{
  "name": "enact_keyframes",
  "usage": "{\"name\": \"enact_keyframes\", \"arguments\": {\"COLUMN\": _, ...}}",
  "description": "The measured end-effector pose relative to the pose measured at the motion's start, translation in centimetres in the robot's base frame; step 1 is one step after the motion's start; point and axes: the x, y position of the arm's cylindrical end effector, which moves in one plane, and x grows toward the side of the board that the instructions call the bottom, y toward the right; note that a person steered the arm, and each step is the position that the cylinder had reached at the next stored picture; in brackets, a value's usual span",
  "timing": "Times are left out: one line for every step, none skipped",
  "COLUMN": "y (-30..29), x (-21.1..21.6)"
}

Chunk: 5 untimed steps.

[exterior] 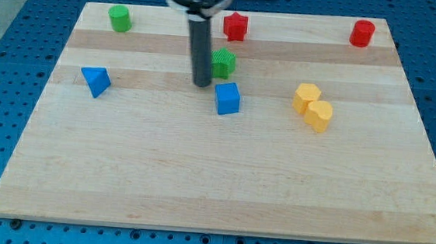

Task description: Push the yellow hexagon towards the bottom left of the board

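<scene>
**A:** Two yellow blocks sit touching each other on the right half of the table (219, 208), so which one's the target? I'd guess the upper-left yellow hexagon (306, 96), with the other yellow block (319, 115) snug against its lower right. Shapes are hard to be sure of at this size, honestly.

**B:** Agreed. And my tip (201, 83) is nowhere near them. It's over in the middle, just left of the green block (223, 62) and up-left of the blue cube (227, 98). No pincer on this rig, just the rod, so open or closed doesn't apply.

**A:** So the approach step, I'd say. Push hasn't started.

**B:** Yeah. Next move needs the tip to get round to the upper-right side of the hexagon, so the shove heads toward the view's bottom left. Tricky bit: the blue cube sits roughly on the way, and the second yellow block may tag along.

**A:** Which way does it point?

**B:** It stands flat, top face up. No real long axis on it alone; the yellow pair together runs upper left to lower right.
</scene>
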Motion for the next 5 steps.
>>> {"name": "enact_keyframes", "arguments": {"y": 5.2, "x": 0.0}}
{"name": "enact_keyframes", "arguments": {"y": 9.7, "x": -0.4}}
{"name": "enact_keyframes", "arguments": {"y": 13.9, "x": -0.9}}
{"name": "enact_keyframes", "arguments": {"y": 17.3, "x": -0.4}}
{"name": "enact_keyframes", "arguments": {"y": 17.9, "x": 1.9}}
